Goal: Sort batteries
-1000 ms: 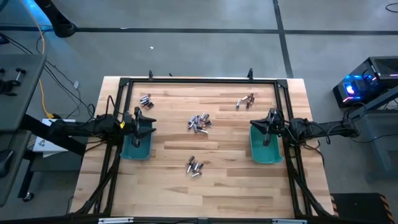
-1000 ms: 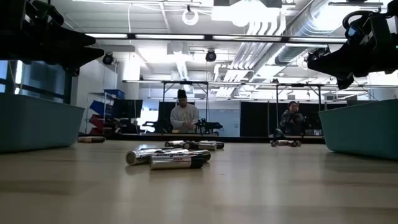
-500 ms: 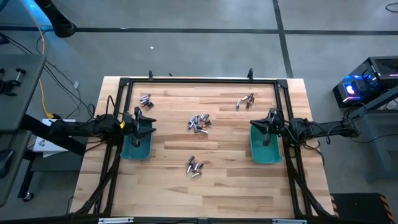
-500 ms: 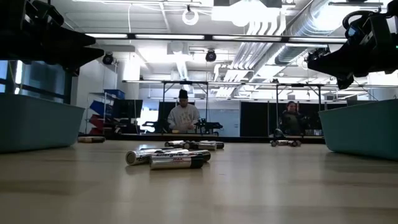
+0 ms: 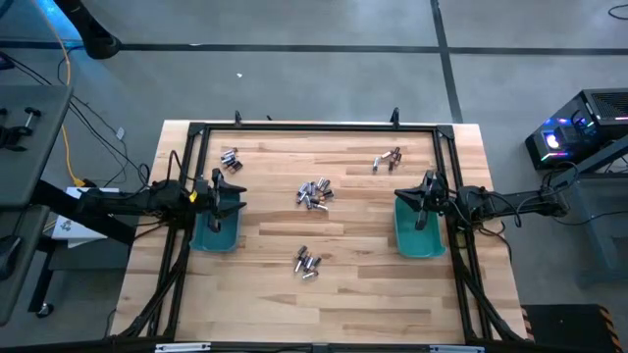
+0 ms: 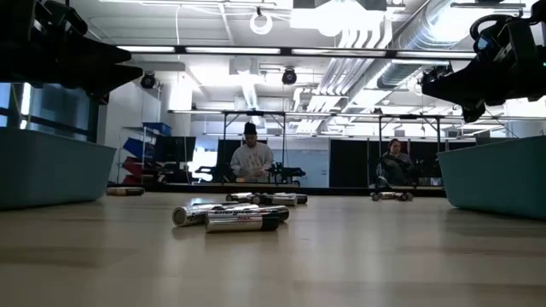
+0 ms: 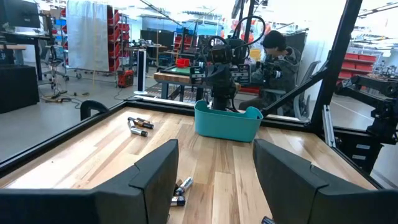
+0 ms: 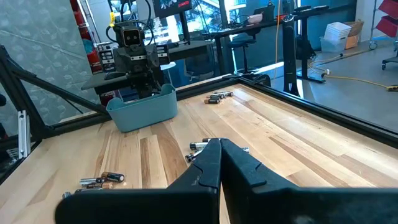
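Wooden table [image 5: 343, 294] carries four clusters of batteries [image 5: 314, 193] and two teal bins [image 5: 419, 231]; left gripper [image 5: 229, 189] gapes empty, right gripper [image 5: 424, 185] closed empty.

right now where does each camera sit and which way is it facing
High: overhead, straight down on table, both arms, four battery clusters.
Low: table height, looking across; nearest batteries, arms above.
Left wrist: looks across past open left gripper at right bin.
Right wrist: looks past shut right gripper at left bin.
Shared: wrist views face each other.
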Motion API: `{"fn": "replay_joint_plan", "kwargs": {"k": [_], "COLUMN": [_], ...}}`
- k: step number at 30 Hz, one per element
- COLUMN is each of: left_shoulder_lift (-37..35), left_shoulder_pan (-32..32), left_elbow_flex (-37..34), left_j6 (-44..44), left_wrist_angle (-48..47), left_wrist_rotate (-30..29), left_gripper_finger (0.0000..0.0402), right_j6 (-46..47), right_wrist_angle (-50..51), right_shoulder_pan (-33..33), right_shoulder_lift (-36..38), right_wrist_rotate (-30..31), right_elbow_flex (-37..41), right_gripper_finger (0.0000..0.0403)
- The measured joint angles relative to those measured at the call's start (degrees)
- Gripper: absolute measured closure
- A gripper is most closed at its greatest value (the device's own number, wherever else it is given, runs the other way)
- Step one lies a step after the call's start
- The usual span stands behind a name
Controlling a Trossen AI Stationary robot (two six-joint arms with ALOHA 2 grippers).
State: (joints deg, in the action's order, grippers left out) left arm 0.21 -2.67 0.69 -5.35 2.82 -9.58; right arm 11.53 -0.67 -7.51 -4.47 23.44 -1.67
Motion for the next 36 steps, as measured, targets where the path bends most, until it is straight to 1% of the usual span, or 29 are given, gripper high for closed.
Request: {"fn": "replay_joint_plan", "kwargs": {"k": [18,21,22,24,29,31,33,34,36], "left_shoulder_lift": [0.0,0.0,0.0,0.0,0.0,0.0,0.0,0.0,0.0], "left_shoulder_pan": [0.0,0.0,0.0,0.0,0.0,0.0,0.0,0.0,0.0], "left_elbow_flex": [0.0,0.0,0.0,0.0,0.0,0.0,0.0,0.0,0.0], "left_j6": [-0.2,-3.3,-4.4,-6.7,-9.4,-9.4,-9.4,-9.5,-9.4], "left_wrist_angle": [0.1,0.1,0.1,0.3,2.3,3.8,5.1,5.4,6.4], "left_wrist_rotate": [0.0,0.0,0.0,0.0,0.0,0.0,0.0,0.0,0.0], "left_gripper_finger": [0.0199,0.0199,0.0199,0.0199,0.0199,0.0199,0.0199,0.0199,0.0199], "right_j6": [-0.2,-2.1,-1.7,-1.3,3.5,3.8,0.3,-1.9,-5.9], "right_wrist_angle": [0.0,-1.2,-3.7,-12.7,-45.1,-54.2,-55.2,-52.9,-44.8], "right_shoulder_pan": [0.0,0.0,0.0,0.2,1.6,2.4,2.9,3.1,3.2], "right_shoulder_lift": [0.0,0.0,0.0,-0.1,0.0,0.0,0.0,-0.1,-1.1], "right_wrist_rotate": [0.1,2.8,4.1,8.0,15.9,16.8,14.9,12.7,7.8], "right_elbow_flex": [0.0,0.0,0.0,0.1,0.0,-0.9,-3.8,-5.9,-11.4], "right_gripper_finger": [0.0403,0.0403,0.0403,0.0403,0.0403,0.0403,0.0403,0.0403,0.0403]}}
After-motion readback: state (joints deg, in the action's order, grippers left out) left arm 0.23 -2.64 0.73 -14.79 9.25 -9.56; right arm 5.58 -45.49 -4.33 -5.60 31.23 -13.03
